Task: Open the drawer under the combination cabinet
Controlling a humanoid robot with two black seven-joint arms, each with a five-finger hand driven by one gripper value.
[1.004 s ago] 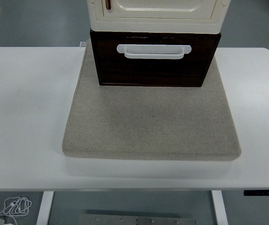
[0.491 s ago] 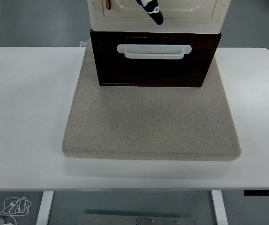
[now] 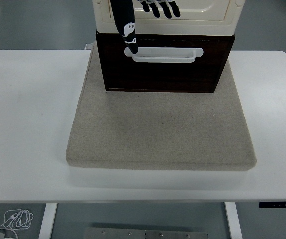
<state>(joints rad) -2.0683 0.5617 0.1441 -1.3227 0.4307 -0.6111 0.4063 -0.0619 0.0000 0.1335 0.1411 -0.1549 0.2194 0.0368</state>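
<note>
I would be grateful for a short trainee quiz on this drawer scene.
1. True or false: the robot hand has all its fingers wrapped round the white handle.
2. What does the dark brown drawer unit under the cream cabinet stand on? A) the bare white table; B) a grey fabric pad; C) a metal tray.
3. Fill in: the handle runs across the drawer front ___ (horizontally or vertically).

Key: 1 false, the fingers are spread in front of the cream cabinet; 2 B; 3 horizontally.
</note>
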